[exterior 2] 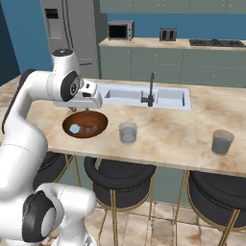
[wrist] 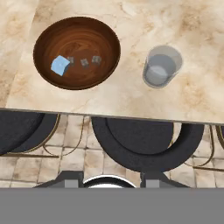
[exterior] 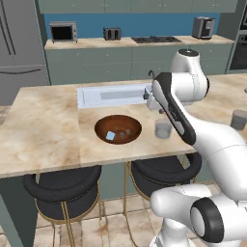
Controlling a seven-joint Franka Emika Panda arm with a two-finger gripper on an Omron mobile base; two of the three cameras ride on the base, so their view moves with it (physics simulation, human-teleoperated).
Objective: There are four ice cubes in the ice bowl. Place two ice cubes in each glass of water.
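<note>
The reddish-brown ice bowl [exterior: 118, 129] [exterior 2: 85, 124] [wrist: 77, 52] sits on the marble island near its front edge. In it lie the ice cubes: one pale blue cube [wrist: 60, 65] [exterior: 110, 135] [exterior 2: 74, 129] and three smaller greyish ones [wrist: 84, 61] beside it. One glass of water [wrist: 162, 66] [exterior: 163, 129] [exterior 2: 128, 132] stands just right of the bowl. The other glass [exterior 2: 222, 142] [exterior: 239, 119] is far to the right. My gripper [exterior 2: 79, 110] [wrist: 110, 177] hangs well above the bowl, open, with nothing between its fingers.
A sink [exterior: 113, 95] with a dark faucet [exterior 2: 151, 91] is set into the island behind the bowl. Black round stools [wrist: 142, 140] [exterior: 62, 185] stand under the front edge. A back counter with a microwave [exterior: 63, 32] lies far behind.
</note>
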